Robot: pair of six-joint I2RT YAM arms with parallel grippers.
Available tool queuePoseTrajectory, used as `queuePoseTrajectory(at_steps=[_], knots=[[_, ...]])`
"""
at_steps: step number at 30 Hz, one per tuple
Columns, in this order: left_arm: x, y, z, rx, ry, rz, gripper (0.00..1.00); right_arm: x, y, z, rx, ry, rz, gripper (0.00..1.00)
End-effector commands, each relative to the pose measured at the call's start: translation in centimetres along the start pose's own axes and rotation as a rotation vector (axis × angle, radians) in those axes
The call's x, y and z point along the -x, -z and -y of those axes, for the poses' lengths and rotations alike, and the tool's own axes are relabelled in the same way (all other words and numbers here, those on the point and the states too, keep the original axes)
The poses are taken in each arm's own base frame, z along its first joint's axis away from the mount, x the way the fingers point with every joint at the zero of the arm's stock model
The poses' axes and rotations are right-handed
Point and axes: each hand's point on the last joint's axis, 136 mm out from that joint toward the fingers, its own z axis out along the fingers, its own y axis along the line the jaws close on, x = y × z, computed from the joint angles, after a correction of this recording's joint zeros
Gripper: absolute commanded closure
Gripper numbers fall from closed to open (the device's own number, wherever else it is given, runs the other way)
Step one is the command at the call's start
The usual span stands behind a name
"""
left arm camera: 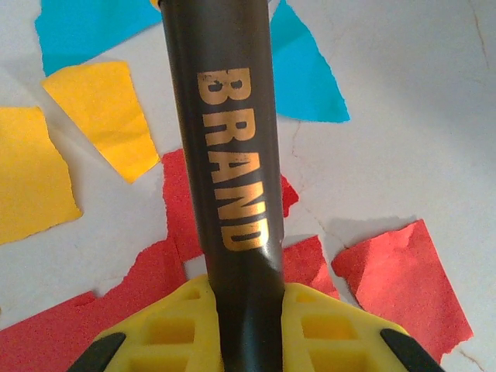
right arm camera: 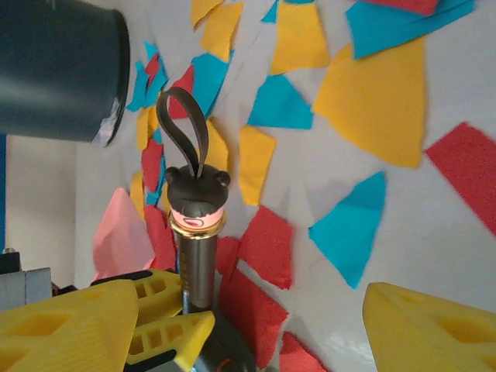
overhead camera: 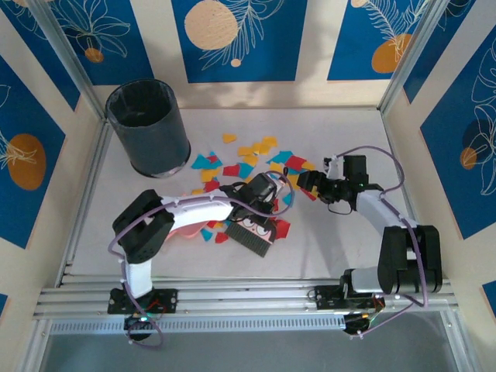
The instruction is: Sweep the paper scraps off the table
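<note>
Clamping the brush (left arm camera: pixel 232 155) by its dark handle, your left gripper (left arm camera: pixel 246 310) is closed tight | your right gripper (right arm camera: pixel 252 310) hangs with jaws wide apart — holding nothing | paper scraps (overhead camera: pixel 265 146) lie strewn on the table (overhead camera: pixel 333 248) around the brush, near the bin (overhead camera: pixel 147 128).

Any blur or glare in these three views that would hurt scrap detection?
Top external: even soft light, faint shadows on the table, paper scraps small but distinct. Left wrist: brush handle lettering sharp, a sheen low on it, left gripper soft at the bottom edge. Right wrist: right gripper blurred up close, scraps beyond it crisp.
</note>
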Motion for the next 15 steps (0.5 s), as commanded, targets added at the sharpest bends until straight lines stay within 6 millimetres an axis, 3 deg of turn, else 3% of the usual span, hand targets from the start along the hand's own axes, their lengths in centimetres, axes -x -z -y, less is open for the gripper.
queuePoseTrajectory(at_steps=[1, 9, 15], knots=[[2.3, 1.6, 0.2, -0.018, -0.005, 0.094, 0.86, 0.1, -1.0, -2.9, 0.125, 0.03, -0.043, 0.25], [2.5, 1.9, 0.4, -0.033, -0.011, 0.115, 0.86, -1.2, -4.4, -3.8, 0.152, 0.041, -0.137, 0.37], [2.5, 1.9, 0.7, -0.052, -0.017, 0.115, 0.86, -1.9, -6.2, -4.6, 0.184, 0.049, -0.191, 0.39]])
